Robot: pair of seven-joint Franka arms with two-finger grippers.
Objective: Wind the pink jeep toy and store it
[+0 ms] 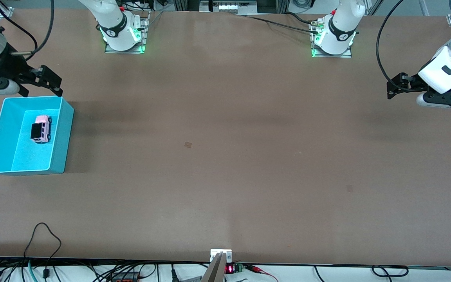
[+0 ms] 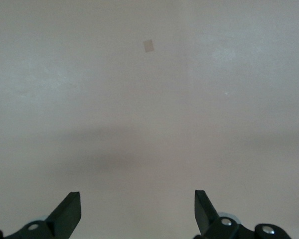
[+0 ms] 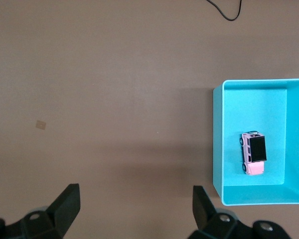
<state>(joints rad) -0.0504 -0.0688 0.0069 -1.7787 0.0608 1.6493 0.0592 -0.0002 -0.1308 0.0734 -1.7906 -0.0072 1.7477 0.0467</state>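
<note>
The pink jeep toy point(image 1: 40, 129) stands on its wheels inside the cyan bin point(image 1: 62, 133) at the right arm's end of the table. It also shows in the right wrist view point(image 3: 253, 153), inside the bin point(image 3: 217, 139). My right gripper point(image 1: 40, 88) is open and empty, up in the air over bare table beside the bin's rim on the robot-base side; its jaws point(image 3: 136, 199) stand wide apart. My left gripper point(image 1: 395, 84) is open and empty, held over bare table at the left arm's end, with nothing between its fingers point(image 2: 138, 206).
A small tan square mark point(image 1: 188, 144) lies mid-table and shows in both wrist views point(image 2: 149, 46) point(image 3: 41, 124). A second mark point(image 1: 349, 188) lies toward the left arm's end. A black cable point(image 1: 41, 235) loops onto the table's near edge.
</note>
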